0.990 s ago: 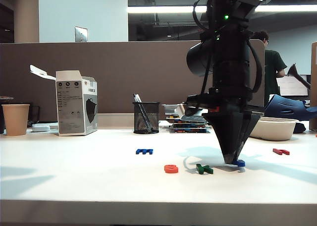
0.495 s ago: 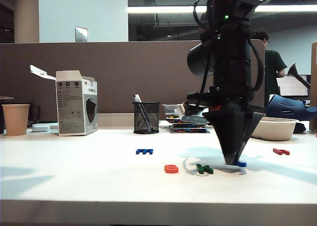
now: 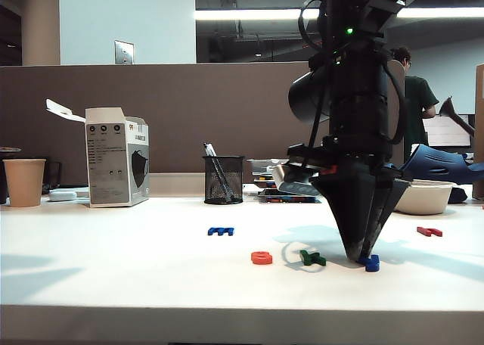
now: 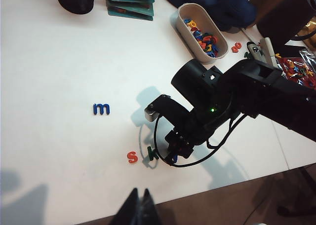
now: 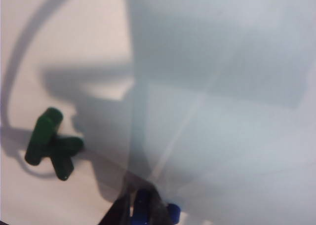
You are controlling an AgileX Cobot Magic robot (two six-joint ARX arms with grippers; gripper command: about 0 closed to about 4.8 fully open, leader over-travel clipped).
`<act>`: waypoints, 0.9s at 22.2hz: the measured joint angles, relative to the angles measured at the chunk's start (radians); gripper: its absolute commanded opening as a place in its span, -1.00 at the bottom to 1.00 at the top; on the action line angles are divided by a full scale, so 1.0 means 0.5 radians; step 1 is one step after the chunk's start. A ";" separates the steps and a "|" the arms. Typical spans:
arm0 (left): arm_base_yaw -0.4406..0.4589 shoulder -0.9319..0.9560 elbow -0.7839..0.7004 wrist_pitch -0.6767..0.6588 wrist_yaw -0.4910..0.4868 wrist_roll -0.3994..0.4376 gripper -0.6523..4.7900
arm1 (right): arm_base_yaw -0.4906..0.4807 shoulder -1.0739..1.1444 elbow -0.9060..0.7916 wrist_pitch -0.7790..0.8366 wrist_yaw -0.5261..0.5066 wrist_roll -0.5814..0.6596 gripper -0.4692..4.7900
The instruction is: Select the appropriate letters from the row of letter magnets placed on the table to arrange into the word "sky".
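Near the table's [image 3: 113, 269] front, the orange-red s [image 3: 261, 258] [image 4: 132, 157] and the dark green k [image 3: 311, 259] [image 5: 51, 143] lie side by side. Just right of the k, the small dark blue y [image 3: 370, 263] [image 5: 143, 207] rests on the table. My right gripper [image 3: 361, 258] [image 5: 140, 205] points straight down over the y. Its jaws are slightly parted around the letter, and a sliver of table shows beside one finger. My left gripper [image 4: 140, 194] hangs high over the table's front edge, shut and empty. It is out of the exterior view.
A wide dark blue m [image 3: 220, 231] [image 4: 101, 108] lies further back on the left, and a dark red letter [image 3: 429, 231] far right. Along the back stand a paper cup [image 3: 24, 181], a carton [image 3: 116, 166], a mesh pen holder [image 3: 223, 179] and a white dish of letters [image 3: 420, 196].
The right gripper has shifted slightly right and toward the table's front with the blue y, which now lies on the table. Its jaws have parted a little. The left arm has kept still.
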 measured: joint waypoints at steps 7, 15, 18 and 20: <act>0.000 0.000 0.000 -0.001 0.000 0.000 -0.78 | 0.000 -0.002 0.002 0.040 0.001 -0.008 -0.56; 0.000 0.000 0.000 -0.001 0.000 0.000 -0.78 | -0.002 0.002 0.150 0.069 0.093 -0.040 -0.41; 0.000 0.000 0.000 -0.001 0.000 0.000 -0.78 | -0.002 0.002 0.307 0.033 0.111 -0.043 -0.59; 0.000 0.000 0.000 0.000 0.000 0.000 -0.78 | -0.002 -0.013 0.389 0.045 0.127 -0.045 -0.76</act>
